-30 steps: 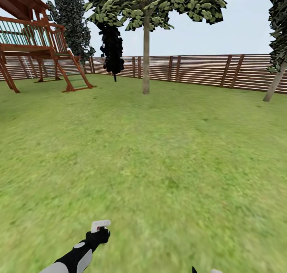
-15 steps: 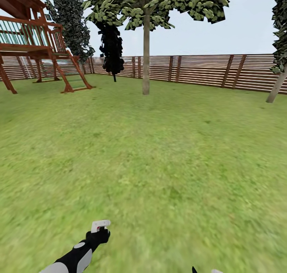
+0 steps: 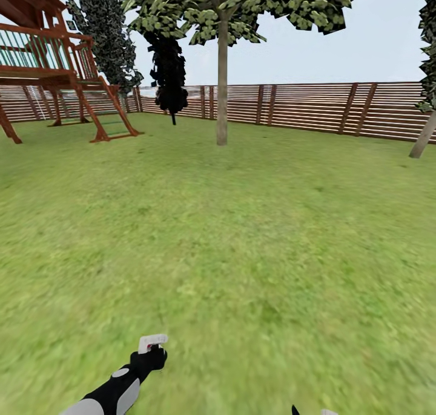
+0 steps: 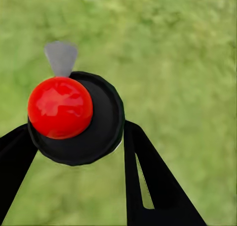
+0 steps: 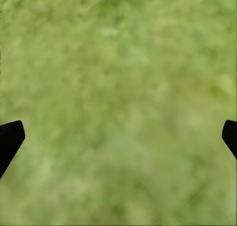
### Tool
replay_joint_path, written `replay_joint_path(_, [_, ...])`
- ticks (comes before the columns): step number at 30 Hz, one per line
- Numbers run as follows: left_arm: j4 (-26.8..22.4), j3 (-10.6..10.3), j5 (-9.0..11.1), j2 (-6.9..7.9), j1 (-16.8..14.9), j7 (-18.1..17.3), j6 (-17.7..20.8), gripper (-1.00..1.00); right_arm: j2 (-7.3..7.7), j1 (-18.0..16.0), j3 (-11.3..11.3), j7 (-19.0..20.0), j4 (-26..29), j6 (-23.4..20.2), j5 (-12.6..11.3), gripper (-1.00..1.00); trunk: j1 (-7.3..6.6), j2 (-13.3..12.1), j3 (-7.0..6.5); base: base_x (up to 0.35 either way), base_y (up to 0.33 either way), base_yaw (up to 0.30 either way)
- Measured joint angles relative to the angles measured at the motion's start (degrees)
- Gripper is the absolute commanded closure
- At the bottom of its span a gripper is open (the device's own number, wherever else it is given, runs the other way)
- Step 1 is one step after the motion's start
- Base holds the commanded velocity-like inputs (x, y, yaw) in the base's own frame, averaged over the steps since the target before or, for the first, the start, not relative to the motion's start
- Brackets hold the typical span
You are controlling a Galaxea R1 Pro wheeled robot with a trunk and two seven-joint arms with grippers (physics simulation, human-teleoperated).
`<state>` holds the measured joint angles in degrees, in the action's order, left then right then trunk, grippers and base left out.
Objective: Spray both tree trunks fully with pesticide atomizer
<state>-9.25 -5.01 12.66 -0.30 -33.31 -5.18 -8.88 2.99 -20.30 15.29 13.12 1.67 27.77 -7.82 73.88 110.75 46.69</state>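
From the head camera, green grass (image 3: 254, 233) runs out to a brown slat fence (image 3: 315, 107). A tall tree stands on the grass in front of the fence; its thin trunk (image 3: 222, 85) is straight and pale. Another trunk (image 3: 424, 138) leans at the far right. A wooden play tower (image 3: 48, 70) stands at the far left. The left tool (image 3: 151, 349) is low and near, holding the pesticide atomizer (image 3: 152, 341).

In the left wrist camera, the black fingers (image 4: 148, 181) are clamped on the atomizer's round black body, which has a red ball on top.

In the right wrist camera, the right tool (image 5: 118, 132) has its fingertips (image 5: 11, 137) wide apart over the grass.
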Motion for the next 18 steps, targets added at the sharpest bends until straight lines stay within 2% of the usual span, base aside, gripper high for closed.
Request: replay_joint_path(18, [-0.06,0.00,0.00,0.04,0.00,0.00,0.00,1.00,0.00,0.00,0.00,0.02,0.00,0.00,0.00,-1.00,0.00,0.00,0.00,0.337,0.000,0.000])
